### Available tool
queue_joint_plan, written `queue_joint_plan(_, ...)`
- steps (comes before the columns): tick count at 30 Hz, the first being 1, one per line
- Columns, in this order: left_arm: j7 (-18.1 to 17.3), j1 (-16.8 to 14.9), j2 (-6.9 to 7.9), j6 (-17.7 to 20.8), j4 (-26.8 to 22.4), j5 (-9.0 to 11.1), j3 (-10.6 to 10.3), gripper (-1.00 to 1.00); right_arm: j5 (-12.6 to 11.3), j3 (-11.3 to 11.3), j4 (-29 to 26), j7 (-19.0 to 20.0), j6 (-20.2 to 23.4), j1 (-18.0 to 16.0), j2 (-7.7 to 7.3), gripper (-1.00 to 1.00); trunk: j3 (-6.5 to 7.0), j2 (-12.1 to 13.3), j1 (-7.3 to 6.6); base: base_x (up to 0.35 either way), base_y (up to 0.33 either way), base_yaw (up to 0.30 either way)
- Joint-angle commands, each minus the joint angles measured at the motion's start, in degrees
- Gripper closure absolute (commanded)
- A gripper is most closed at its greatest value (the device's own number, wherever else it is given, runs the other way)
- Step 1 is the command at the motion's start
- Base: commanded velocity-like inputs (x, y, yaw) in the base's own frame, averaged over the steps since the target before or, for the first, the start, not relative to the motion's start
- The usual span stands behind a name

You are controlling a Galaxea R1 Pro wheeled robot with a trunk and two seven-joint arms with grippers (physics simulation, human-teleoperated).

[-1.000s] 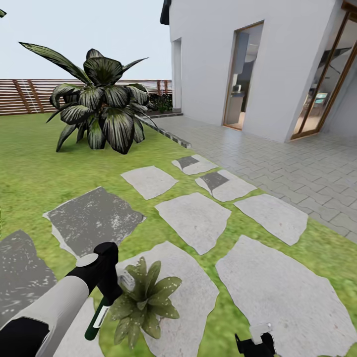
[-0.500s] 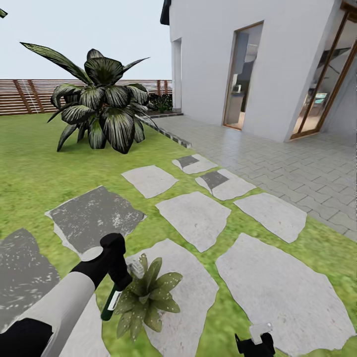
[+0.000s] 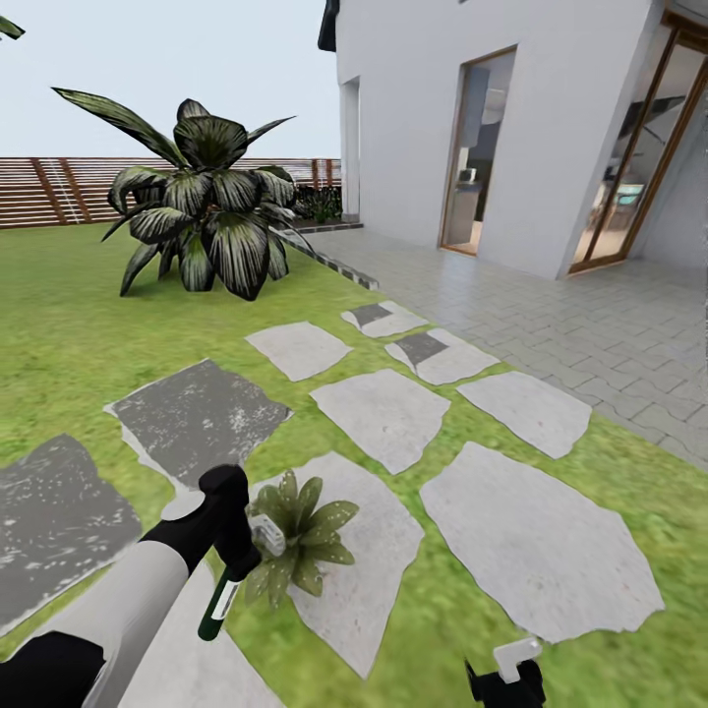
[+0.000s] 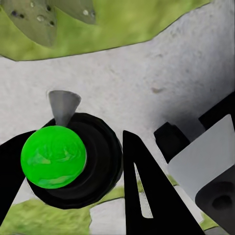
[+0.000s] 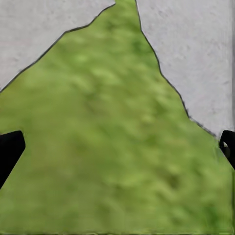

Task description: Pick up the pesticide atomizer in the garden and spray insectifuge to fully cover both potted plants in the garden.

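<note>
You are facing a white house [image 3: 551, 128] with a glass door [image 3: 472, 157], and a grey paved terrace [image 3: 590, 324] runs along its foot. The lawn [image 3: 69, 334] spreads to your left, closed off at the back by a brown slatted fence [image 3: 59, 187]. A big dark striped plant [image 3: 202, 211] stands on the grass well ahead. Pale and grey stepping stones [image 3: 536, 541] lie scattered across the lawn between you and the terrace.

Your left arm [image 3: 128, 600] reaches forward over the nearest stone. One small potted plant [image 3: 300, 536] sits on that stone, just beside your left gripper [image 3: 236, 560]. That gripper is clamped around the sprayer bottle [image 3: 218, 602], whose dark green body hangs below the fingers and whose white nozzle head [image 3: 267, 536] points at the plant's leaves. In the left wrist view the bottle's bright green cap [image 4: 54, 156] sits between the black fingers [image 4: 147, 196], above the stone.

Your right gripper [image 5: 117, 147] hangs low over grass between two stones, its fingertips [image 5: 10, 149] spread wide apart and holding nothing.
</note>
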Motion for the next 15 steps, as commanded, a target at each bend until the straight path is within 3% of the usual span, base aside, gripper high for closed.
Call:
queue_joint_plan(1,-0.51,-0.03,0.04,0.56,-0.09,-0.4,-0.19,1.0,-0.01,0.48,0.03,-0.41,-0.1,-0.03,-0.01,-1.0,-0.05,-0.02,-0.05,-0.337,-0.093,0.0)
queue_joint_plan(11,-0.29,0.06,0.12,0.56,-0.02,-0.3,0.08,1.0,-0.01,0.48,0.03,-0.41,-0.1,-0.03,-0.01,-1.0,-0.05,-0.02,-0.05,-0.337,-0.01,0.0)
queue_joint_plan(15,-0.26,0.86,0.67,0.49,-0.02,1.11,0.24,1.0,-0.01,0.52,0.03,-0.39,-0.1,-0.03,0.07,-1.0,-0.05,-0.02,-0.05,-0.337,0.0,0.0)
